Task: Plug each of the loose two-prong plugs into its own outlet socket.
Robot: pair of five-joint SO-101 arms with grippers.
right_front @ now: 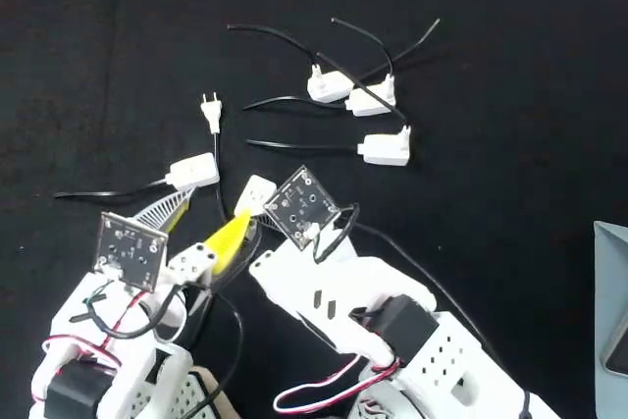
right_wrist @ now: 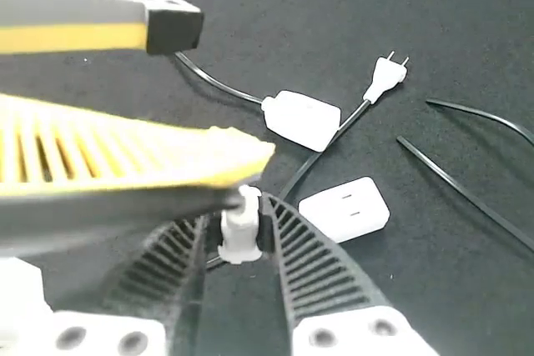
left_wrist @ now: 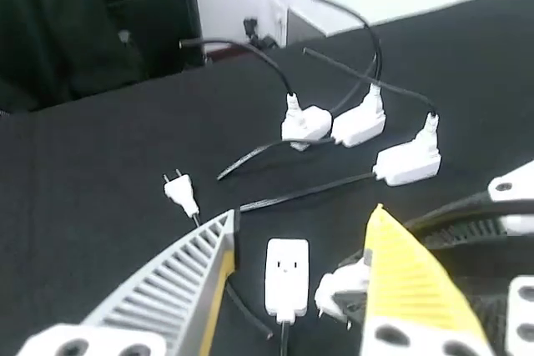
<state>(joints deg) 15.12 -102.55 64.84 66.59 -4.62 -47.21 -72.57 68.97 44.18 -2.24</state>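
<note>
My right gripper point(right_wrist: 240, 214) is shut on a small white plug point(right_wrist: 240, 235), held well above the black table. Right beside it lies a white outlet socket point(right_wrist: 345, 208) point(right_front: 257, 193) point(left_wrist: 286, 277) with its two slots facing up. My left gripper point(left_wrist: 302, 218) point(right_front: 216, 208) stands open with grey and yellow fingers, hovering over that socket and holding nothing. A second socket point(right_front: 193, 172) point(right_wrist: 300, 114) on a black cable lies farther left. A loose two-prong plug point(right_front: 210, 110) point(left_wrist: 179, 192) point(right_wrist: 388, 75) lies beyond it.
At the back, three white sockets point(right_front: 329, 85) point(right_front: 378, 95) point(right_front: 386, 147) lie with black cables running from them. A grey object point(right_front: 613, 311) sits at the table's right edge. Both arm bases crowd the near edge.
</note>
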